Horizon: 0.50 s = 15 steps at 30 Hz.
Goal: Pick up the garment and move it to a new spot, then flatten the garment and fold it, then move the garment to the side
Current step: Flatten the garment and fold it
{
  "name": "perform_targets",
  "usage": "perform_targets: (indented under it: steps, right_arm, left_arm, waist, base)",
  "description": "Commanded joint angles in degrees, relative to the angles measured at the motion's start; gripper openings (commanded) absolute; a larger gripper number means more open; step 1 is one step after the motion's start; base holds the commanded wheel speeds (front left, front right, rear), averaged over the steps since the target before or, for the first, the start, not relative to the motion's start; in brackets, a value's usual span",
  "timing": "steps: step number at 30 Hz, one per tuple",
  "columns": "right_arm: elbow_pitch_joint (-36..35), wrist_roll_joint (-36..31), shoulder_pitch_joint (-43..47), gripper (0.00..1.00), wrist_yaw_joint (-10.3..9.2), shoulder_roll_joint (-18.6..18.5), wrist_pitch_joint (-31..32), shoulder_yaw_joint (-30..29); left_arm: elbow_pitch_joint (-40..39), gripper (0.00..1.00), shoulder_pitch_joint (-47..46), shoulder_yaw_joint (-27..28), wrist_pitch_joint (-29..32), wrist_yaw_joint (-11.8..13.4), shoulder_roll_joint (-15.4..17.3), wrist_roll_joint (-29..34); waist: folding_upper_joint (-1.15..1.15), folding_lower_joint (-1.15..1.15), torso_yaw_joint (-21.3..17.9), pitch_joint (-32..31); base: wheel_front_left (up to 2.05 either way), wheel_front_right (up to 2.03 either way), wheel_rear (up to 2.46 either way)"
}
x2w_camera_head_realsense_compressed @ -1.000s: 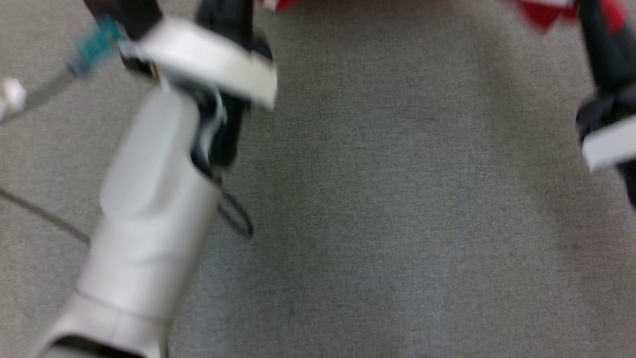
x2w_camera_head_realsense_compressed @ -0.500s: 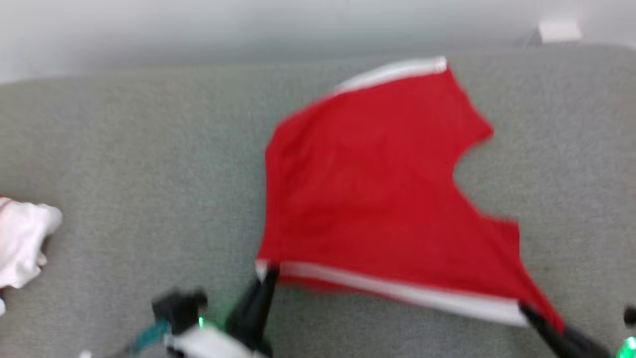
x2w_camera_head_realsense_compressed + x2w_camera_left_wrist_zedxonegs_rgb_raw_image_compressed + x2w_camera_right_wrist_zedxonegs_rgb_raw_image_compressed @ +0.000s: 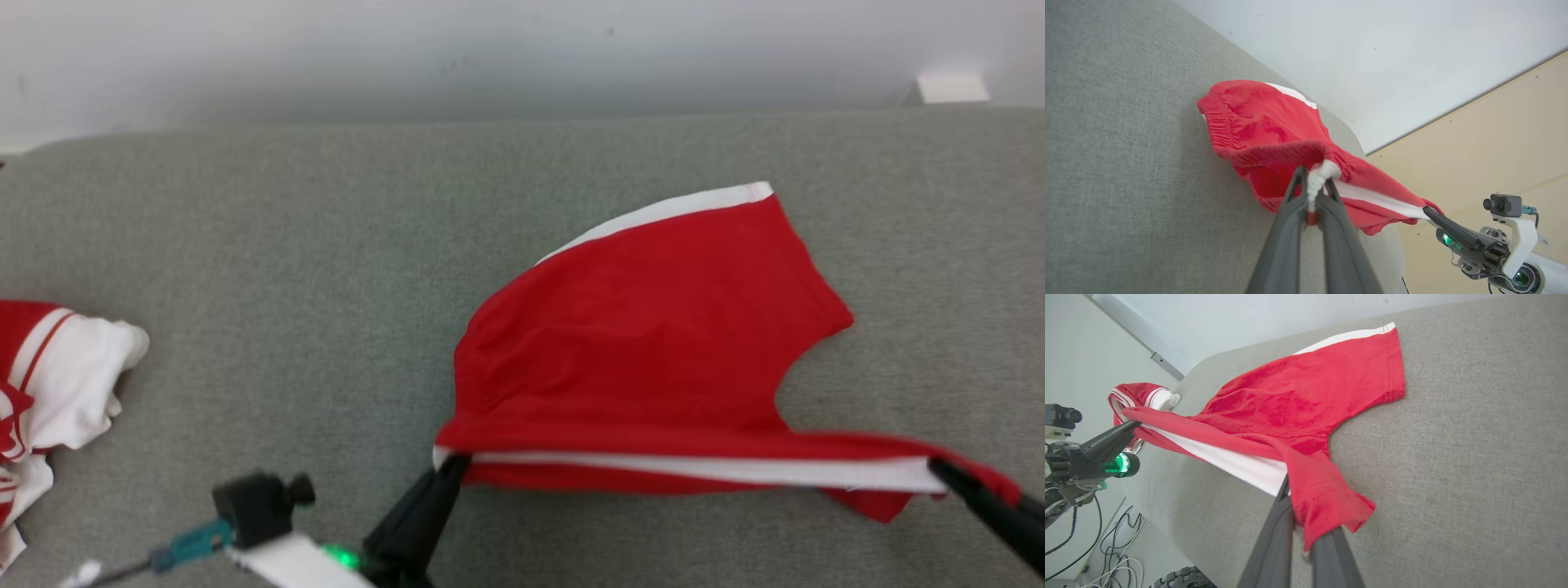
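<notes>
Garment: red garment (image 3: 645, 327) with a white stripe (image 3: 702, 471), lying mostly spread on the grey cushion (image 3: 286, 286), right of the middle in the head view; its far corner lies flat and carries a second white band.
Near edge: lifted off the cushion and stretched nearly straight between the two grippers, with the white stripe running along it.
Left gripper (image 3: 453, 465): fingers closed almost together, pinching the bunched white end of the near edge at the garment's left corner; the left wrist view shows cloth squeezed between the two fingers.
Right gripper (image 3: 939, 469): holds the opposite end of the same edge; in the right wrist view red cloth drapes over the fingertips, and the fingers stand close together on the fabric.
Spacing: the two grippers are well apart, one at each end of the stripe.
Other cloth: crumpled red-and-white cloth (image 3: 57, 384) at the cushion's left end, well apart from the garment.
Background: pale wall (image 3: 490, 49) behind the cushion.
</notes>
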Motion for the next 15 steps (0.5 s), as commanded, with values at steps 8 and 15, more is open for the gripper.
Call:
perform_targets:
  steps: [8, 15]
  right_arm:
    - [9.77, 3.04, -17.80, 0.00, -0.16, 5.46, 12.60, -4.84]
    - [21.60, -0.68, -29.86, 0.00, -0.17, 11.81, 17.82, -5.74]
  left_arm:
    - [3.19, 0.00, -19.30, 2.78, 8.10, 4.16, -4.13, -6.37]
    - [11.62, 0.00, -31.40, 2.35, 8.52, 5.66, -7.43, -4.48]
  waist:
    - [0.00, 0.02, 6.99, 11.47]
    - [0.00, 0.02, 9.97, 16.05]
  base:
    - [0.00, 0.00, 0.00]
    - [0.00, 0.00, 0.00]
